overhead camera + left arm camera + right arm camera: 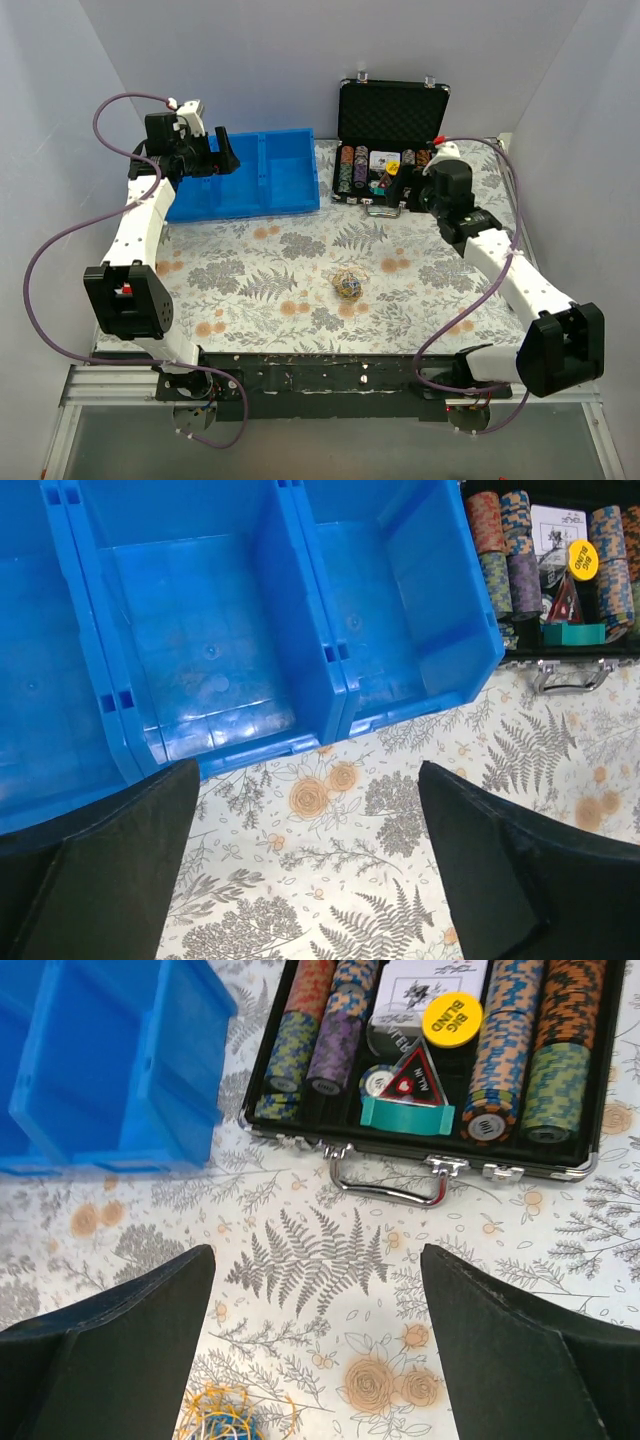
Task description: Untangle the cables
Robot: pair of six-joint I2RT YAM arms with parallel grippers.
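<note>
Top external view: cables (347, 287) one knotted ball, middle of counter (250, 255).
Grip: left jaws and right jaws apart, empty.
Progress: untangling not begun.

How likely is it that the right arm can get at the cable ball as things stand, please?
Likely yes: the cable ball lies alone on the tablecloth, just nearer than the right arm's open jaws, with nothing between.

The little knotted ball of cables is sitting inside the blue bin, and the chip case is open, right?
Not quite. The ball of cables is not inside the blue bin. It sits on the flowery table in front of the bin, nearer the arms, as the top external view shows. The chip case is open, yes.
</note>
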